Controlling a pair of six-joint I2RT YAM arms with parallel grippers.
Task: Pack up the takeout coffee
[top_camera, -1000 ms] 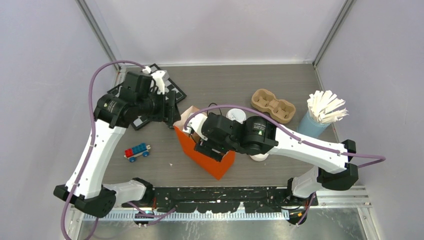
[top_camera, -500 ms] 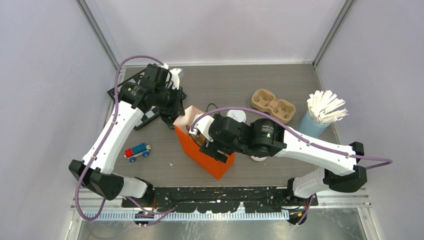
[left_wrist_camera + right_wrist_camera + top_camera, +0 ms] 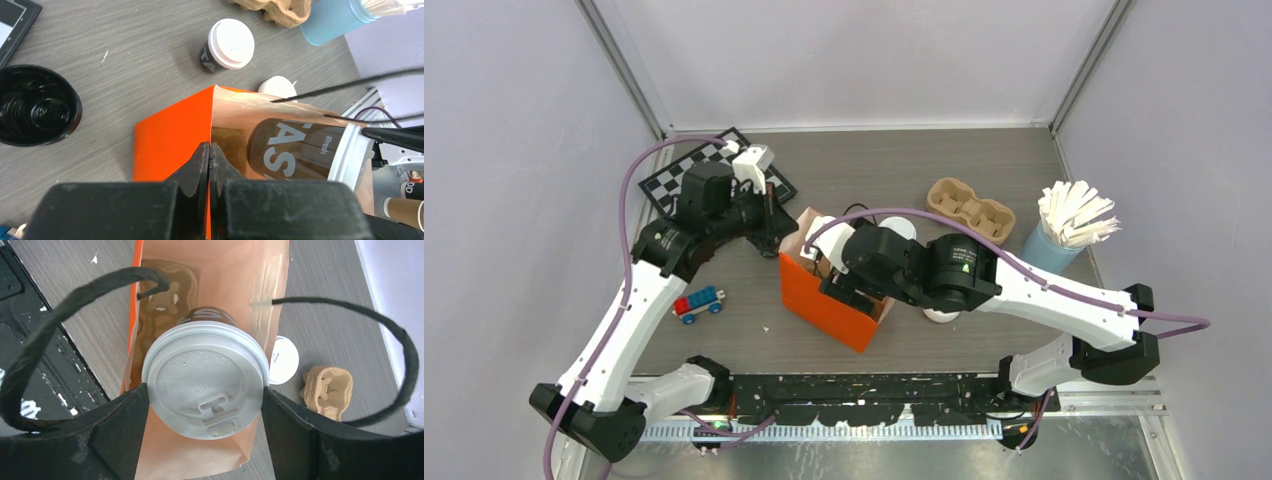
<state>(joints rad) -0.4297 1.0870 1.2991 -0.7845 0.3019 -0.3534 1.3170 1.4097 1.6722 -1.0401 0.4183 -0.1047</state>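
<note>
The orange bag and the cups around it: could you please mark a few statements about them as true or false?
1. The left gripper is shut on the bag's rim. True.
2. The right gripper is empty. False: it holds a coffee cup by the sides of its lid, with the cup's body lowered into the bag's mouth.
3. A second lidded cup stands outside the bag. True.
4. The black cup has a white lid on. False: its top is open.
5. The carrier holds two cups. False: both wells are empty.
</note>
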